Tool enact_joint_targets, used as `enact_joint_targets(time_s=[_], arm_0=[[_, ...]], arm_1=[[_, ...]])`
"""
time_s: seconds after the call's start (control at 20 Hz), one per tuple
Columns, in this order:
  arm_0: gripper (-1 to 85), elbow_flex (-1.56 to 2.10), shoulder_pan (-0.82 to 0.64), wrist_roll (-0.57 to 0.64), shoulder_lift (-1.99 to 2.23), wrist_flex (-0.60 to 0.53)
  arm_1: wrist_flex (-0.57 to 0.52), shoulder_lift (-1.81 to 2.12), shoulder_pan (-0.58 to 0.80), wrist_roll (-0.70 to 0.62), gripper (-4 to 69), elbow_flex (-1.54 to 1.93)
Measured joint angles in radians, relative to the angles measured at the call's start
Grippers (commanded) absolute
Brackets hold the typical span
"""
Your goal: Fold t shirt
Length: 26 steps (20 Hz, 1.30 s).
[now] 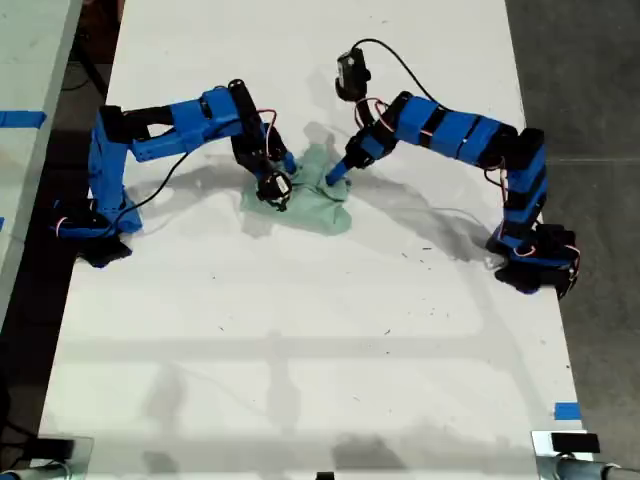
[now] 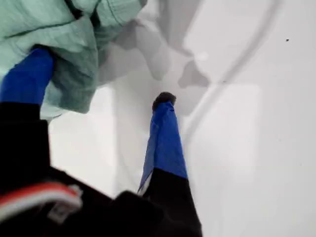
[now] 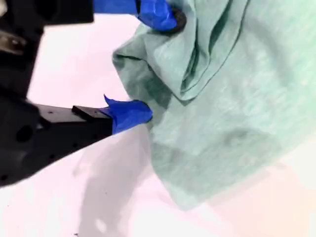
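where two arms meet: one t shirt (image 1: pixel 312 200) (crumpled), one table (image 1: pixel 300 350).

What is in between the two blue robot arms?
The crumpled mint-green t shirt lies between them on the white table, seen in the exterior view.

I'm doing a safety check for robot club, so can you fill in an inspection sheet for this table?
Surface: white table, a few dark specks.
Job's things: t shirt, crumpled, not folded, lying between both arms.
Clutter: nothing seen.
Pincers: my first pincer open, one finger against the cloth; my second pincer open, at the shirt's edge.
Cables: black cable loops above one arm.
Surroundings: dark floor; blue tape at the exterior view's lower right.
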Motion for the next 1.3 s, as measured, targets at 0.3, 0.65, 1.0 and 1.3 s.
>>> enact_joint_targets(time_s=[0.3, 0.65, 1.0, 1.3], arm_0=[[25.4, 0.046, -0.002, -0.002, 0.272, 0.04], [15.6, 0.472, 0.115, -0.104, 1.043, 0.037], [12.6, 0.845, 0.503, -0.396, 1.193, -0.052], [8.6, 1.333, 0.552, -0.466, 1.661, -0.241]], arm_1=[[0.233, 0.291, -0.005, 0.123, 23.8, -0.009], [0.391, 0.784, -0.29, 0.37, 18.7, 0.276], [0.403, 1.552, -0.407, 0.545, 17.0, 0.943], [0.351, 1.913, -0.69, 0.772, 15.4, 1.344]])
